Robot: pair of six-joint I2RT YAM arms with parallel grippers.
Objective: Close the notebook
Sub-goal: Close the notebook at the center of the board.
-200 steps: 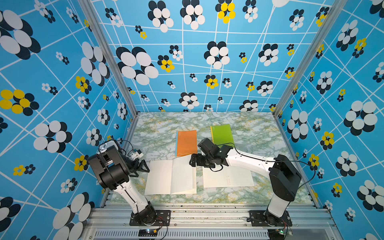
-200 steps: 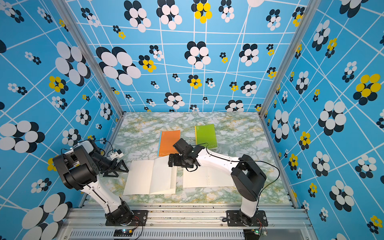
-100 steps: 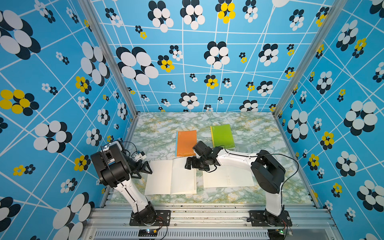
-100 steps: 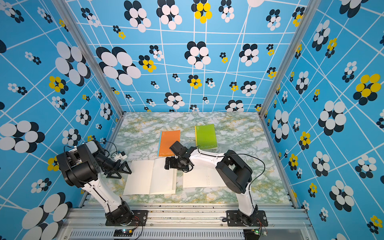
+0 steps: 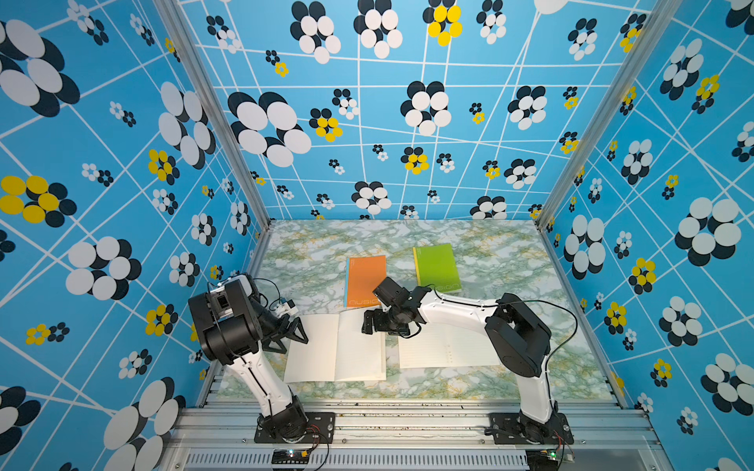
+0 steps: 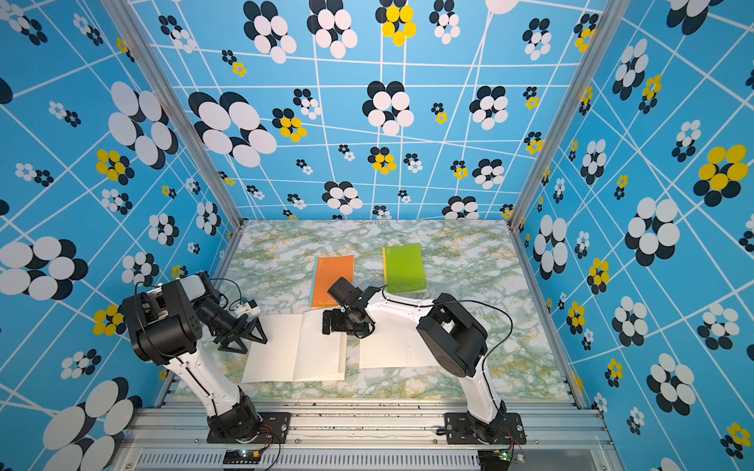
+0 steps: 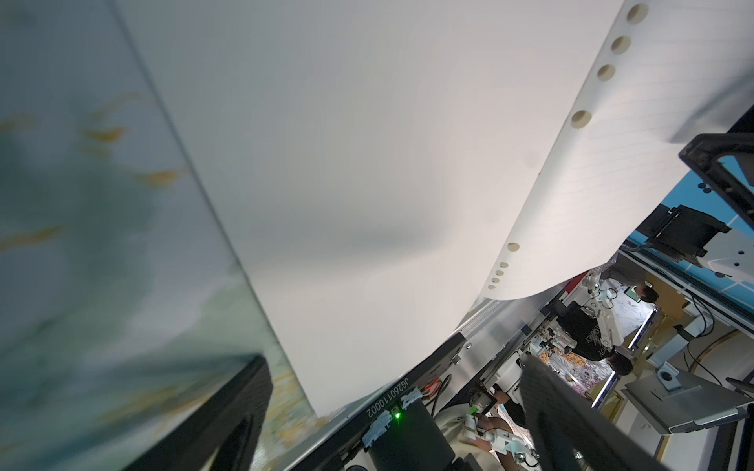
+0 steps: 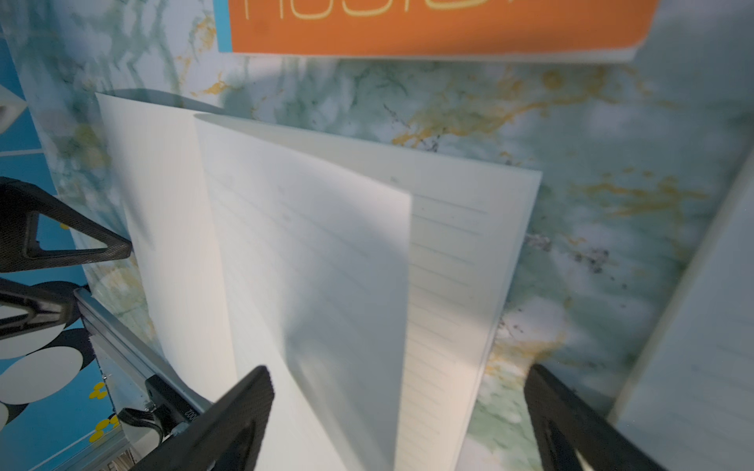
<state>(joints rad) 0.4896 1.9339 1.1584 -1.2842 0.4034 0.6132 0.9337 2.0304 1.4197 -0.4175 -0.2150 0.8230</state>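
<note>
The open notebook lies flat on the marbled surface, toward the left arm's side, just in front of a closed orange notebook and beside a second open book. The right gripper hangs over its far right corner with its jaws spread wide and nothing between them. The left gripper sits at the outer left edge, equally wide open and empty.

In the right wrist view one lined leaf stands up from the spine, curved and loose, while the page under it lies flat. The job now looks like carrying the left half over onto the right.

To do that well, the left gripper should get under the whole left-hand side, cover included, not just one loose leaf, which would bend and slip away. A low sweep toward the spine should work better than a pinch on thin paper. The right gripper should press down on the right page to stop the book sliding, then clear out before the cover lands. The orange notebook is close, so the arc needs to stay tight.
</note>
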